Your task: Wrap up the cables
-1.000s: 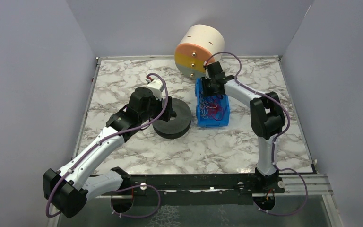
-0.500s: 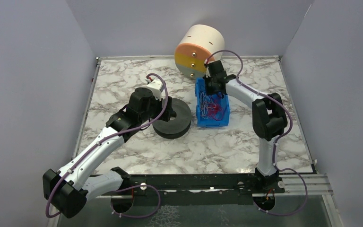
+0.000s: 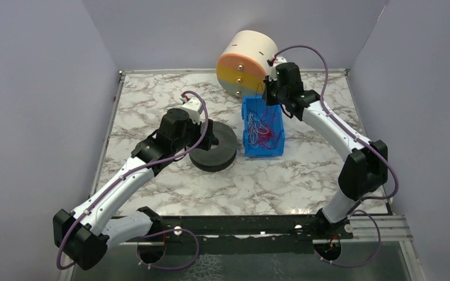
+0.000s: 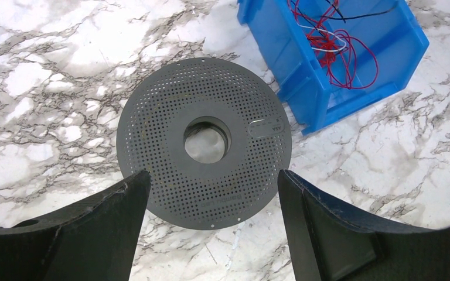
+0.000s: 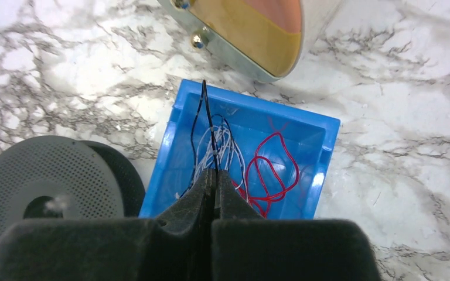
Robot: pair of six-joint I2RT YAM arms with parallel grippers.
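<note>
The cables (image 3: 262,130) are a tangle of thin red, white and dark wires in a blue bin (image 3: 247,146). They also show in the right wrist view (image 5: 272,167) and the left wrist view (image 4: 328,50). My right gripper (image 3: 268,93) hangs over the bin's far end. In its wrist view the gripper (image 5: 214,174) is shut on one dark wire (image 5: 206,111), which loops from the fingertips back down into the bin. My left gripper (image 4: 214,181) is open and empty. It hovers above a black perforated spool (image 4: 170,134) lying flat left of the bin (image 4: 304,82).
A large cream drum (image 3: 246,61) with an orange and yellow face lies on its side against the back wall, just behind the bin. The spool (image 3: 220,155) sits close to the bin's left wall. Lilac walls enclose the marble table (image 3: 152,99).
My right gripper has risen and shifted toward the back right, away from the bin's inside, pulling the dark wire up with it. The left arm has not moved.
</note>
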